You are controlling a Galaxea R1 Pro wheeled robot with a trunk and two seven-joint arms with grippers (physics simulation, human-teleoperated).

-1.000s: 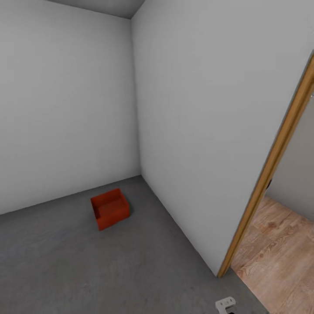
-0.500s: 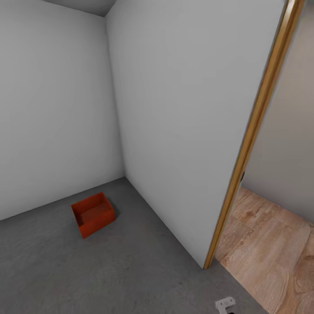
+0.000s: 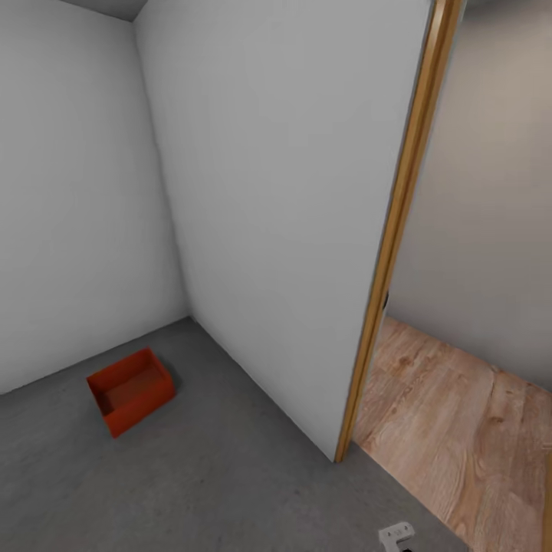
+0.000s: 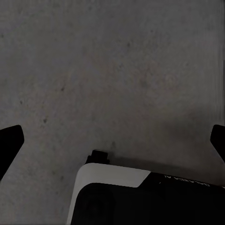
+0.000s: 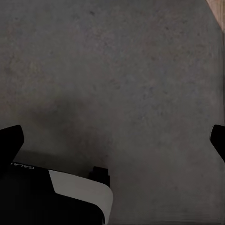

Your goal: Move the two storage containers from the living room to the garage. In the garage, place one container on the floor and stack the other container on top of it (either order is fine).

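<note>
Red storage container [image 3: 130, 390] sat on the grey floor [image 3: 215, 475] at lower left in view. View had swung right toward the doorway [image 3: 460, 368]. Both fingers were apart, empty.

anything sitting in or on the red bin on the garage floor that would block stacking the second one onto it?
Nothing visible does. The storage container sits open side up on the concrete floor near the wall corner, and the part of its inside that shows looks empty. Nothing rests on its rim, and the floor around it is bare.
</note>
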